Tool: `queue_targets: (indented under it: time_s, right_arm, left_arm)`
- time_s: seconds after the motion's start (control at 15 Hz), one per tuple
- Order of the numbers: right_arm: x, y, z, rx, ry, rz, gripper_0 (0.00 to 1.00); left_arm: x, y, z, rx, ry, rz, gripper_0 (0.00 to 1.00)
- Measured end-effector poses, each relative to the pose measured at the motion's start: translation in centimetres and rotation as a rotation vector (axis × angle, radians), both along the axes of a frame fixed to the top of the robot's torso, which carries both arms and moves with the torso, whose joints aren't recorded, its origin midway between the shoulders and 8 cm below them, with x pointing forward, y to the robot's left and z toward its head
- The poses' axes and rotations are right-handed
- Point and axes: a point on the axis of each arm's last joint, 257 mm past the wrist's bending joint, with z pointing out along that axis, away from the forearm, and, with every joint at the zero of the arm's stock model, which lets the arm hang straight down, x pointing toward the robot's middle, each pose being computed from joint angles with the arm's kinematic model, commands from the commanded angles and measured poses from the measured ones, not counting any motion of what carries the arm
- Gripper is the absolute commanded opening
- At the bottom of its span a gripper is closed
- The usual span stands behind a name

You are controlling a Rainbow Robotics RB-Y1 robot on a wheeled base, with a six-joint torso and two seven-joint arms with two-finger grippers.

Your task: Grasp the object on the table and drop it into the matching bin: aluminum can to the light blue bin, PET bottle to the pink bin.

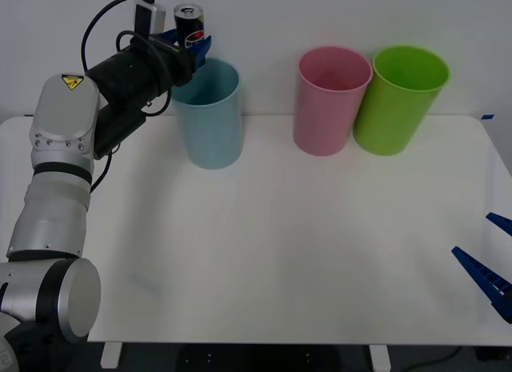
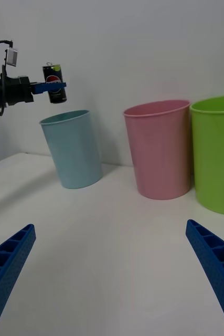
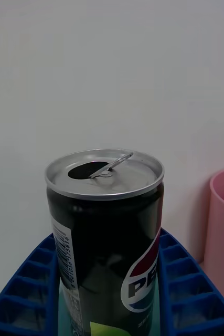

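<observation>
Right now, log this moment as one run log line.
left gripper: opening on aluminum can, above light blue bin | right gripper: open, idle near table edge

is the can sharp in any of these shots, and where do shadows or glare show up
Left wrist view: the can is crisp, logo and barcode readable, soft sheen on its silver top, held in the left claw. Front view: even light, faint shadows under the light blue bin and pink bin. Right wrist view: can small but clear; right claw open.
</observation>
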Motion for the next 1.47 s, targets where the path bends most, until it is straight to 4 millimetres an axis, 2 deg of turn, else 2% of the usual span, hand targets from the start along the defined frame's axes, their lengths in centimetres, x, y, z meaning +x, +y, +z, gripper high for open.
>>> queue_targets:
  time_s: [0.53, 0.8, 1.07, 1.47]
  right_arm:
    - [0.0, 0.0, 0.0, 0.0, 0.0, 0.0, 1.0]
    - [0.0, 0.0, 0.0, 0.0, 0.0, 0.0, 1.0]
    - [0.0, 0.0, 0.0, 0.0, 0.0, 0.0, 1.0]
    - [0.0, 0.0, 0.0, 0.0, 0.0, 0.0, 1.0]
  left_arm:
    - [-0.4, 0.0, -0.1, -0.017, 0.006, -0.025, 1.0]
    - [-1.3, 1.7, -0.6, -0.073, -0.005, -0.044, 1.0]
    - [-2.8, 5.1, -1.7, -0.112, -0.005, -0.058, 1.0]
    - [-7.0, 13.5, -3.1, -0.15, -0.011, -0.045, 1.0]
